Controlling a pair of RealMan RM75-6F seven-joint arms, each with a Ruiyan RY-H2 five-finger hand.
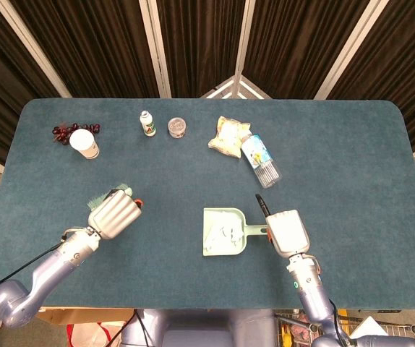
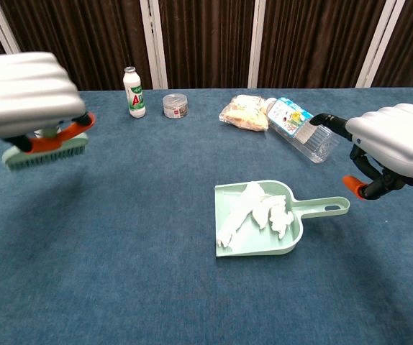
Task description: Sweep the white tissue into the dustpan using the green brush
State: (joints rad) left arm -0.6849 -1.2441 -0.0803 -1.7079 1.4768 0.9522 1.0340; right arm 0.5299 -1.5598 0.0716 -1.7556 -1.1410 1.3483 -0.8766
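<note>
Gripping the green brush, left hand raised.

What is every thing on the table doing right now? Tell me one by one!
White tissue: lying inside the dustpan.
Dustpan: flat on the table, nobody holding it.
Green brush: held up by the left hand.
Right hand: empty, fingers apart, beside the dustpan handle.
White bottle: standing upright.
Clear bottle: lying on its side.
</note>
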